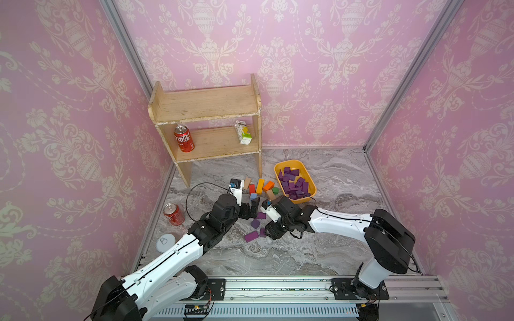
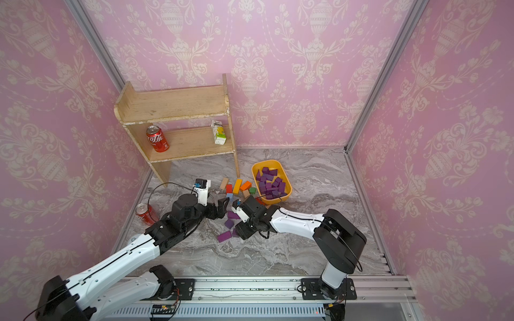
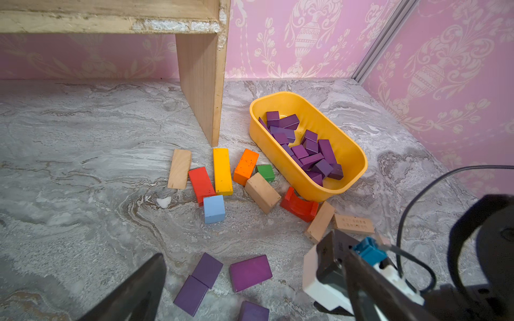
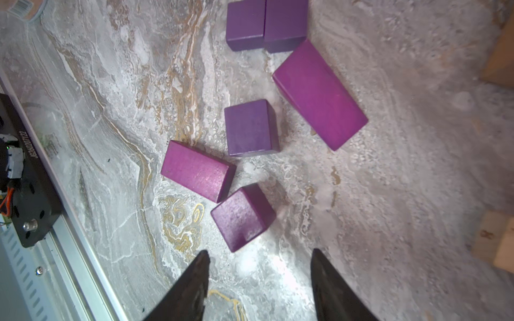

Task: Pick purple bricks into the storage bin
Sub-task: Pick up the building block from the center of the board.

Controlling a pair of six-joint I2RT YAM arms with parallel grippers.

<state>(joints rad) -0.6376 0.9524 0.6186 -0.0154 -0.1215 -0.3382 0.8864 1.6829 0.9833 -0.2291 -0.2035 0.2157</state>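
Observation:
Several purple bricks [image 4: 250,127] lie loose on the marble floor between my two grippers, seen in both top views [image 1: 255,223] [image 2: 229,223]. The yellow storage bin [image 1: 278,166] [image 2: 254,169] [image 3: 278,97] stands to the right of the shelf leg, with many purple bricks piled inside [image 3: 311,155]. My left gripper [image 3: 253,253] [image 1: 251,208] is open wide above the loose bricks, and about four show below, between its fingers. My right gripper [image 4: 259,254] [image 1: 271,232] points down, open and empty. A purple cube [image 4: 242,216] sits just ahead of its fingertips.
Red, yellow, orange, green, light-blue and tan blocks [image 3: 222,171] lie beside the bin. A wooden shelf [image 1: 205,102] at the back holds a cola can [image 1: 184,138] and a carton [image 1: 243,132]. Another can [image 1: 173,214] and a white lid [image 1: 165,243] sit at the left.

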